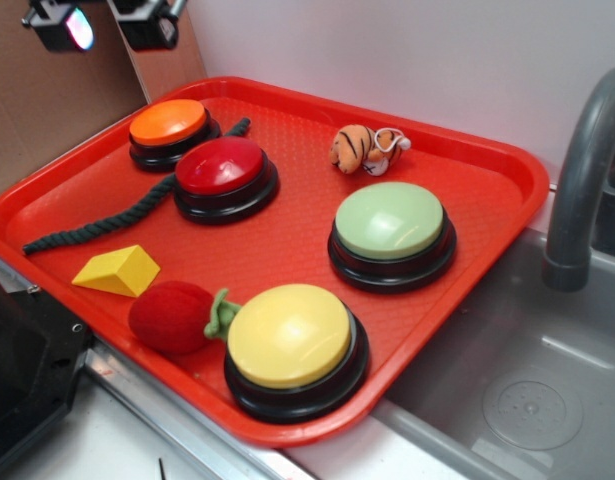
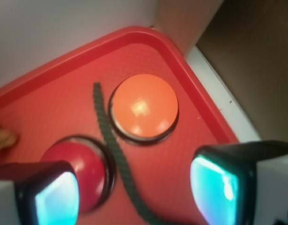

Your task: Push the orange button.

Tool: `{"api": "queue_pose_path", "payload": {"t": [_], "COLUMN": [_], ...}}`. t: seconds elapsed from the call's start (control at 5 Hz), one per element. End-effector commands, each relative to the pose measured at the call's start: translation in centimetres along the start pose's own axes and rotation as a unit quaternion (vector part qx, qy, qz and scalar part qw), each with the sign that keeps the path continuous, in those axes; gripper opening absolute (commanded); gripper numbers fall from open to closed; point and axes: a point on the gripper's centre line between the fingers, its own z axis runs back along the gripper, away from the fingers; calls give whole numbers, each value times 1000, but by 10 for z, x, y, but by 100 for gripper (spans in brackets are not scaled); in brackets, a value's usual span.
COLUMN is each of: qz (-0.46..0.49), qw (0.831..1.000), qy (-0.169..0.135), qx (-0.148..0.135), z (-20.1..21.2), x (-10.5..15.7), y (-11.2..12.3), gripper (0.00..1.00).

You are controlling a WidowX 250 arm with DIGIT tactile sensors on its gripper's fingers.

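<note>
Gripper (image 2: pixel 134 192) fingers are held wide apart, empty, high above the far left corner of the red plastic tray (image 1: pixel 507 170). Below them the round orange-domed push button on a black base (image 2: pixel 144 107) is seen, untouched. A wrong press could be caused by drift toward 4 o'clock, where the red-domed button (image 2: pixel 85 171) sits just beside it. Between both, a dark green braided rope (image 2: pixel 111 140) is laid and could be snagged.

Orange button (image 1: pixel 168 122) (image 2: pixel 144 106) (glossy dome, black base) sits in tray's far-left corner.
</note>
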Motion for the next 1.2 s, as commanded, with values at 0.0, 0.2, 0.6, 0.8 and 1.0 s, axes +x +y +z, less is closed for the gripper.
{"api": "queue_pose_path", "payload": {"t": [0.0, 0.2, 0.6, 0.8, 1.0], "qz": [56, 41, -1, -4, -12], "qw": [998, 998, 999, 999, 999], "qy": [22, 42, 46, 50, 49], "qx": [14, 18, 19, 22, 20], "z": [-29, -55, -83, -87, -75], "x": [24, 32, 29, 25, 21], "y": [5, 9, 11, 12, 14], "gripper": [100, 100, 100, 100, 100]}}
